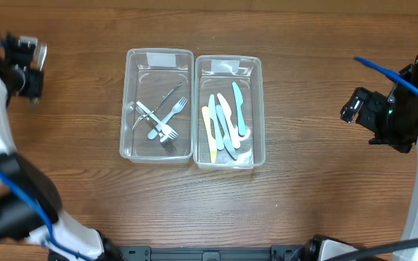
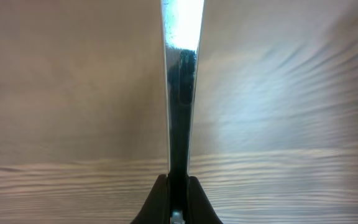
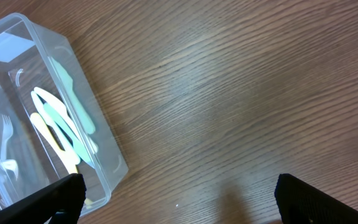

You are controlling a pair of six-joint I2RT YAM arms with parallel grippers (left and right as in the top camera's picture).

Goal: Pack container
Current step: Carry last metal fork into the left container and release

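Nearest the left wrist camera, the left claw [image 2: 178, 188] is pressed together on a thin metal utensil [image 2: 180, 68]; the piece is seen edge-on, rising straight up from the dark fingers, and I cannot tell what kind of utensil it is; blurred wood grain lies behind it. From overhead this claw hangs at the far left of the wooden surface [image 1: 303, 43], well apart from the containers.

Two clear containers stand side by side, touching, in the middle of the surface; the fork container [image 1: 127, 101] on the left holds several plastic and metal forks [image 1: 167, 119] lying crossed over one another; the plastic-cutlery container [image 1: 259, 109] on the right holds plastic cutlery [image 1: 227, 119] in blue, pale blue and yellow, laid roughly lengthwise.

At the far right, the right claw [image 3: 179, 190] has its fingers spread wide and pinches nothing; it sits over bare wood, with the plastic-cutlery container off towards its left finger, apart from it.
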